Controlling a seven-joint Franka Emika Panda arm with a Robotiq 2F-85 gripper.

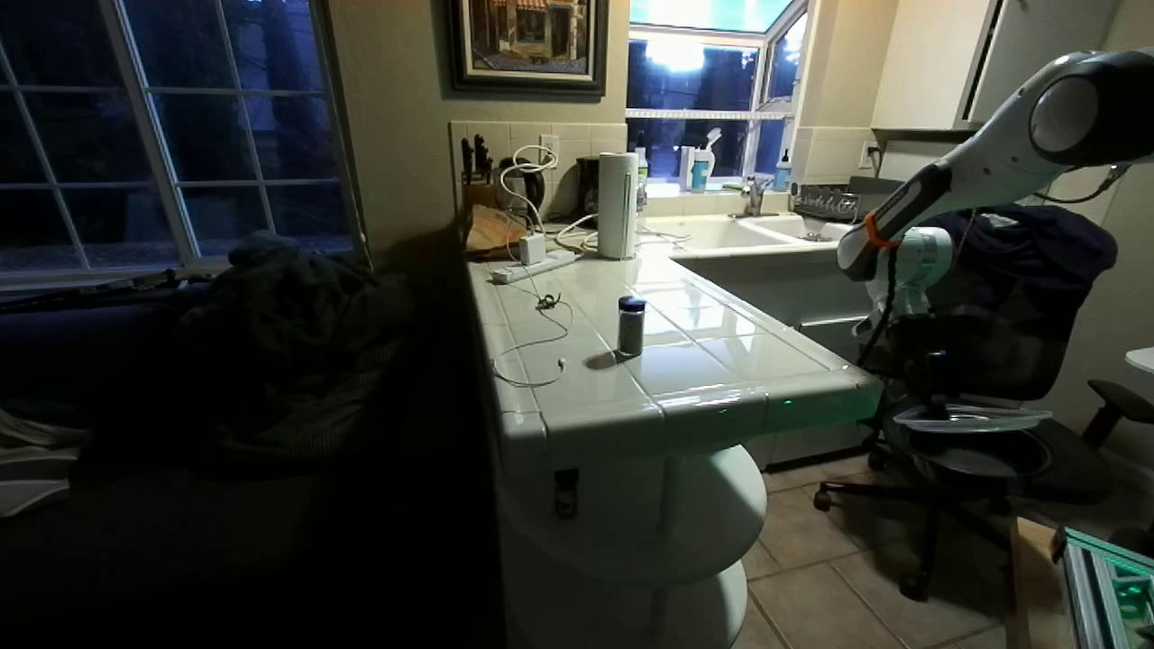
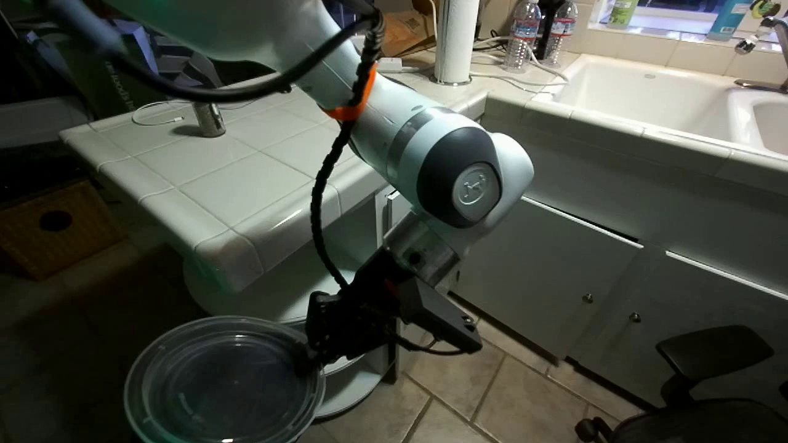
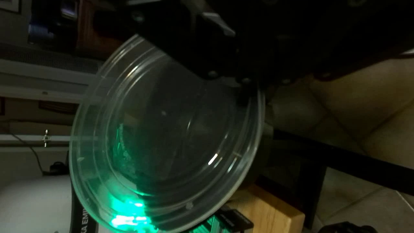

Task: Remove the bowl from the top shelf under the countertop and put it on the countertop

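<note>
The bowl is round and black, with a clear lid on top. It shows in both exterior views (image 1: 974,418) (image 2: 228,387) and fills the middle of the wrist view (image 3: 181,129). My gripper (image 2: 309,362) is shut on the bowl's rim, one finger on top of the lid's edge and one below the rim; in the wrist view the gripper (image 3: 254,92) comes in from the top, very dark. The bowl hangs in the air, off the end of the unit and lower than the countertop (image 1: 586,397) (image 2: 203,184). The top shelf (image 1: 712,514) (image 2: 289,289) lies under the countertop.
A small dark-capped jar (image 1: 631,329) (image 2: 209,120) stands on the countertop, beside a thin cable (image 1: 532,383). A paper-towel roll (image 1: 618,205) and power strip (image 1: 536,266) are farther back. An office chair (image 1: 1001,361) stands near the arm.
</note>
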